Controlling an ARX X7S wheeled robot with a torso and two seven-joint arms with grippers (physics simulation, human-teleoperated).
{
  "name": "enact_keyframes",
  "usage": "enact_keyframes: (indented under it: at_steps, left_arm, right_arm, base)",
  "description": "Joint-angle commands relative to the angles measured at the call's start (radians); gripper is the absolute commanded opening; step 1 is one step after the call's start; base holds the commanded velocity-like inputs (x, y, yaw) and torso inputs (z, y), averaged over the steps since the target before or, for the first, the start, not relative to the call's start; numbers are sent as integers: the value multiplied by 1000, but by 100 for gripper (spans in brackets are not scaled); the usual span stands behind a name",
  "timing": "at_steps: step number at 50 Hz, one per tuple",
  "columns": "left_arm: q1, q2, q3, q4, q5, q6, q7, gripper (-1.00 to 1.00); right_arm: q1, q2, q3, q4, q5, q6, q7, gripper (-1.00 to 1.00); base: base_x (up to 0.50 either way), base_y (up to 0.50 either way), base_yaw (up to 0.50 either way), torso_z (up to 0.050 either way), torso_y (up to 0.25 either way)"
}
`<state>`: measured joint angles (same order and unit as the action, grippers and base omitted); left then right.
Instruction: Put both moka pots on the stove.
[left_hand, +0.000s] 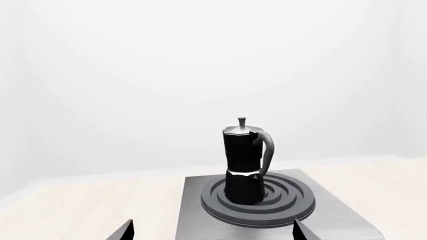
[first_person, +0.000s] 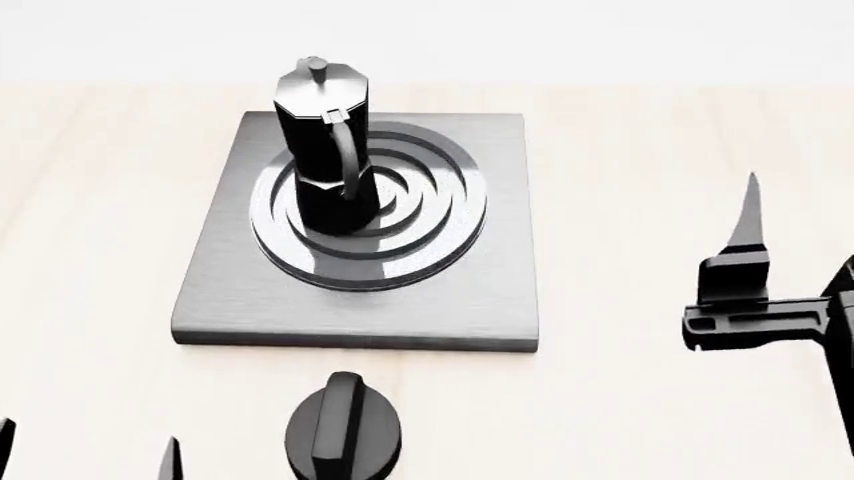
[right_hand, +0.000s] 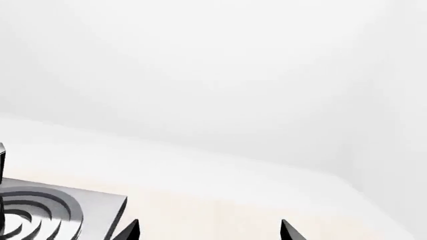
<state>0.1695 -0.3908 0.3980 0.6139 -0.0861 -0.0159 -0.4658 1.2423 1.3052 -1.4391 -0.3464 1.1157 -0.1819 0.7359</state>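
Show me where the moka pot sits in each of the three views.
Head view: the moka pot stands upright toward the upper left, on the burner's left part.
Left wrist view: the pot stands just right of centre, on the burner.
Right wrist view: only a sliver at the left edge, probably the pot.
Shared landmark: the stove with its ringed burner.

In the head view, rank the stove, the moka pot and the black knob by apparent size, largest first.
1. Stove, by far the widest.
2. Moka pot, standing on the burner rings.
3. Knob, though it sits nearer the camera and is cut by the frame edge, so the gap to the pot is unsure.
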Motion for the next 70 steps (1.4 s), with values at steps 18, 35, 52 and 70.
enact_keyframes:
  at_steps: [18, 35, 52, 70]
  left_arm:
    - [-15, 0, 10, -11, 0, -2, -5, 100]
    - [-27, -3, 7, -25, -11, 2, -5, 100]
    - [-74, 0, 2, -47, -34, -21, 3, 100]
    - [-126, 1, -7, -66, -62, -48, 15, 100]
  right_arm:
    - [-3, 121, -5, 219, 123, 118, -254, 100]
    - [49, 85, 16, 407, 144, 252, -365, 100]
    - [124, 20, 33, 565, 127, 395, -554, 100]
    - [88, -127, 33, 836, 138, 379, -663, 100]
  base:
    - [0, 0, 0, 0, 0]
    - [0, 0, 0, 0, 0]
    - [0, 0, 0, 0, 0]
    - [0, 0, 0, 0, 0]
